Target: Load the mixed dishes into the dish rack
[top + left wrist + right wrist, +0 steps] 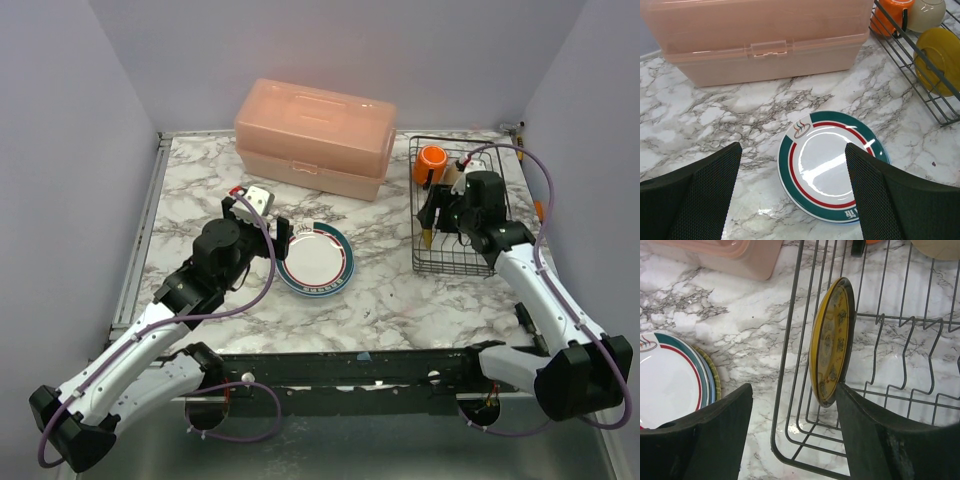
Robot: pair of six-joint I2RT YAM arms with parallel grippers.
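Right claw [794,387] open, straddling yellow plate [832,340] standing on edge in dish rack [783,365], frame centre. Left claw [792,147] open above plate stack [832,165]. Risk: if claw pulls back askew, finger clips plate, topples it.

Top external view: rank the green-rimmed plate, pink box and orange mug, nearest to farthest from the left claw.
1. The green-rimmed plate, just right of the left claw.
2. The pink box, behind it, mid-table.
3. The orange mug, far right, in the dish rack.

loc: robot lab, mock kitchen | evid: bare lilac walls [60,120], marble-look counter [400,300], dish rack [445,262], L arm [150,340], R arm [540,290]
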